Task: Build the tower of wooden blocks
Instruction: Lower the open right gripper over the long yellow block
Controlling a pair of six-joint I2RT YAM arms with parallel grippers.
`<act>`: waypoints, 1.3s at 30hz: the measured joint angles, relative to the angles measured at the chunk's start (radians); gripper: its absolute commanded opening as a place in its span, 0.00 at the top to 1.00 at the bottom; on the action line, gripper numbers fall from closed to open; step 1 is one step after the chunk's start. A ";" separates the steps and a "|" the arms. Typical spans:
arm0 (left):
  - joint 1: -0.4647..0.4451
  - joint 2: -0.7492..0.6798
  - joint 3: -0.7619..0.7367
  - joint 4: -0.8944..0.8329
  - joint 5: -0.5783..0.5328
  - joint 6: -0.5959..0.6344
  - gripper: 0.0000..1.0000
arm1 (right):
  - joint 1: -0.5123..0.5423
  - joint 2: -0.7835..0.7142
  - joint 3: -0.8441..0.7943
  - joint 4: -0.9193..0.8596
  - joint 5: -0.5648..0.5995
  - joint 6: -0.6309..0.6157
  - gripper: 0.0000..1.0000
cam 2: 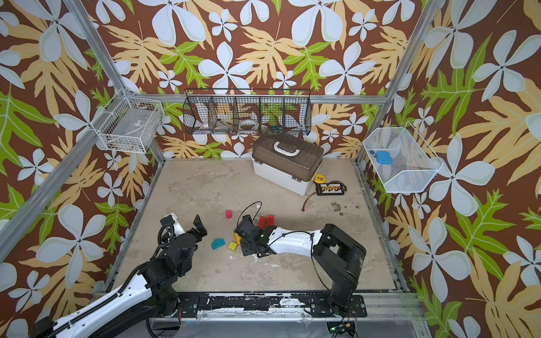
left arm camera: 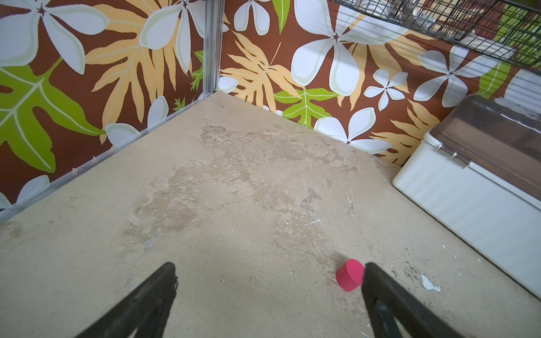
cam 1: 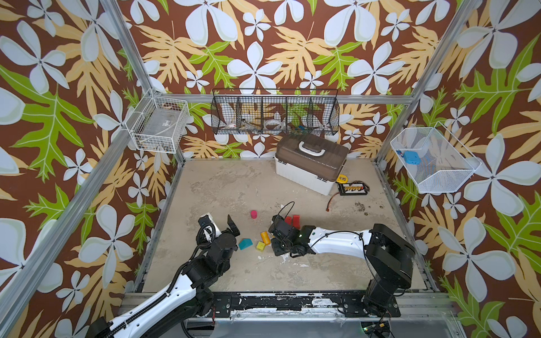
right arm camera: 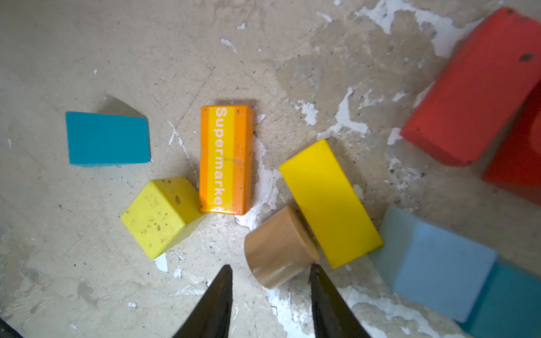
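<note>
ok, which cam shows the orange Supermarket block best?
Right wrist view: the orange block lies flat and whole, with its printed face up and the lettering readable. In both top views it is tiny, and in the top right one partly covered by the right arm. The left wrist view does not show it.

A robotics laboratory test cell is shown, not a lived-in room. The space is enclosed by an aluminium profile frame [cam 1: 369, 99], and the walls are covered with printed flower wallpaper [cam 1: 263, 35]. Wire baskets are hung on them: a black basket [cam 1: 275, 112] at the upper middle and white baskets [cam 1: 158, 128] at the sides. At the lower edge, robot arms [cam 1: 336, 241] are bolted to a scratched black rail [cam 1: 292, 301]. A bare circuit board [cam 1: 352, 187] with loose wires is seen on the worn tabletop [cam 1: 234, 187].
</note>
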 measured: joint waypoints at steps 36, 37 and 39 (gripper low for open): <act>0.000 -0.003 -0.003 0.002 0.004 0.001 0.00 | 0.047 0.057 0.159 -0.060 0.068 -0.031 0.53; 0.000 -0.003 -0.003 0.002 0.004 0.001 0.00 | 0.046 0.042 0.157 -0.072 0.082 -0.040 0.53; 0.000 -0.003 -0.003 0.002 0.004 0.001 0.00 | 0.037 0.017 0.150 -0.095 0.100 -0.061 0.54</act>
